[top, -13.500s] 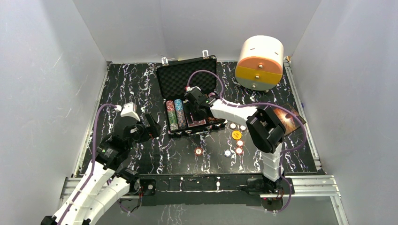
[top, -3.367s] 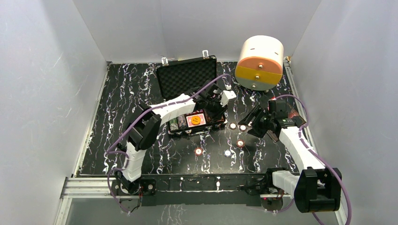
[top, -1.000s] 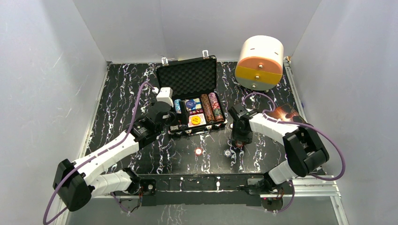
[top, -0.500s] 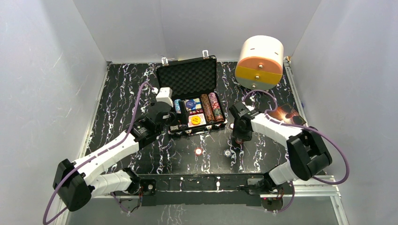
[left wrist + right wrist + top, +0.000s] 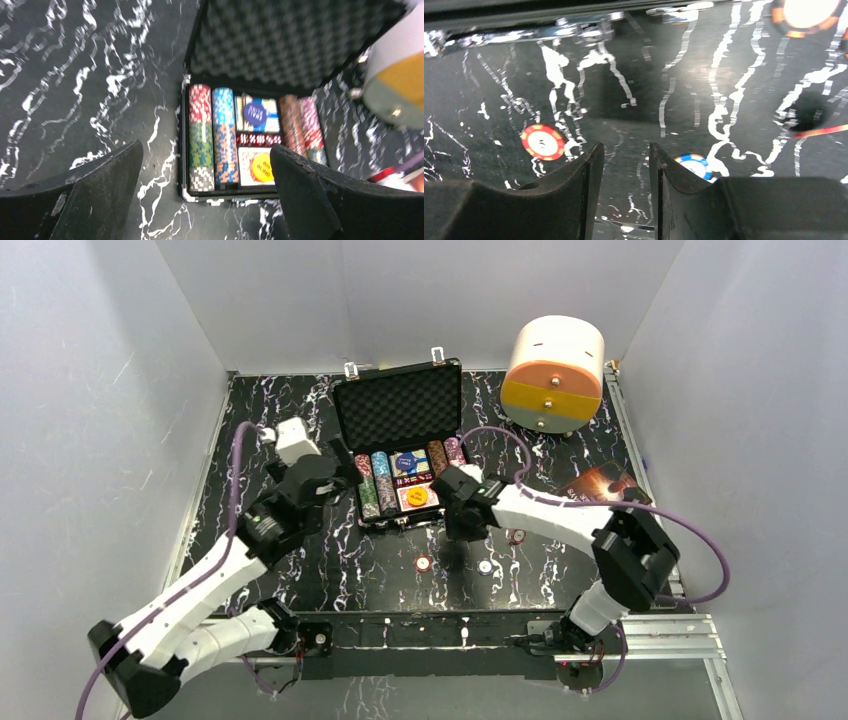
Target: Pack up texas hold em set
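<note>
Movement on both sides marks this instant: the right gripper (image 5: 624, 147) has swung from the loose chips at the right across to the front right corner of the briefcase (image 5: 400, 415), its jaws drawn in to a narrow gap with only bare table (image 5: 250, 420) showing between them, so it seems to carry nothing; the left gripper (image 5: 206, 150) has pulled back to the left of the case and hangs spread wide and empty, looking in at the tray. Judged from that, the packing is unfinished: a red chip (image 5: 543, 142), a blue chip (image 5: 696, 162) and an orange chip (image 5: 517, 536) lie apart on the table in front of the case, and the lid stands upright. The case sits at the middle rear of the table, its foam tray holding chip rows (image 5: 201, 137) of red, green and white, then blue and orange, with two brownish-pink rows at the right; between them lie a blue-marked card pack (image 5: 256, 109), red dice (image 5: 257, 139) and a yellow disc (image 5: 260, 168)
</note>
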You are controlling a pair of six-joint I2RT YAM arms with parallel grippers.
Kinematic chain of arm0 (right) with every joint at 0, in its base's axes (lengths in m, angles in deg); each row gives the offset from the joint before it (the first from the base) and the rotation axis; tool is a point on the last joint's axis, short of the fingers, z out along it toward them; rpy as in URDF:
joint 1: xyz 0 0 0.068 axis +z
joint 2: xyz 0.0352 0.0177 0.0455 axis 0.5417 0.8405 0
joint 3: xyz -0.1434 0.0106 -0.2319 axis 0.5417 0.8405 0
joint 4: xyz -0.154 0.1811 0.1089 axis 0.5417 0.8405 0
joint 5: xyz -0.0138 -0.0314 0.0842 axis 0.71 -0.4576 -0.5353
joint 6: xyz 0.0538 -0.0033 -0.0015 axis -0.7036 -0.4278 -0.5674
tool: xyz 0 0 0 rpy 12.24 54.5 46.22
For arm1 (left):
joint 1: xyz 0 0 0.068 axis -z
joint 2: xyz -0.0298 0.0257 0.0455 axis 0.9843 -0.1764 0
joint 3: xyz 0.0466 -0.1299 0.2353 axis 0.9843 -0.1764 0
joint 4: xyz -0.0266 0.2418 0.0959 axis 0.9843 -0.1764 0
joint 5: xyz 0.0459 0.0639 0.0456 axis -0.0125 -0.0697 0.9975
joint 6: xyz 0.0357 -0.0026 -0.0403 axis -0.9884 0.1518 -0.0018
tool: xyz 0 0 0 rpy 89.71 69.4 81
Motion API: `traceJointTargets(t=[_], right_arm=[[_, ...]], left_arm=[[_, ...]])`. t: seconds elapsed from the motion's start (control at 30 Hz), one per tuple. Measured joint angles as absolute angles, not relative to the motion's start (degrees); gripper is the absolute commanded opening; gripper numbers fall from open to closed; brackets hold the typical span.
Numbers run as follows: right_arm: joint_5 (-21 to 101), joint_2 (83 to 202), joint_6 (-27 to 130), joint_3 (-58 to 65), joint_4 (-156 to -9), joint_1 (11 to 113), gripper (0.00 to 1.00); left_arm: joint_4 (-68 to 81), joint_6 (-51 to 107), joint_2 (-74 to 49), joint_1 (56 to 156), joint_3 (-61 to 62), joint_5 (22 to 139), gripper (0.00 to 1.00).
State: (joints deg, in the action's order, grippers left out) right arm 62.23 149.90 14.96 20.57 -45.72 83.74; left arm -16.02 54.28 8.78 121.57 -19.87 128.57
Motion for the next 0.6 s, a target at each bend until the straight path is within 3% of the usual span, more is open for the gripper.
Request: traceJointTargets(t=[0.27,0.43,0.6], right_arm=[[63.78,155.76,13.65,16.98,-44.76,88.07,0.52],[64.68,153.69,14.41,16.74,-44.24,79.98,0.66],[63.67,147.50,15.18,22.34,-45.59,69.80,0.71]], left_arm=[[-16.54,51.65,17.57,121.57,-16.72,136.16,0.99],[-17.26,51.09,16.52,121.57,-16.70,136.36,0.99],[-17.94,51.33,15.42,121.57,-16.94,135.61,0.98]])
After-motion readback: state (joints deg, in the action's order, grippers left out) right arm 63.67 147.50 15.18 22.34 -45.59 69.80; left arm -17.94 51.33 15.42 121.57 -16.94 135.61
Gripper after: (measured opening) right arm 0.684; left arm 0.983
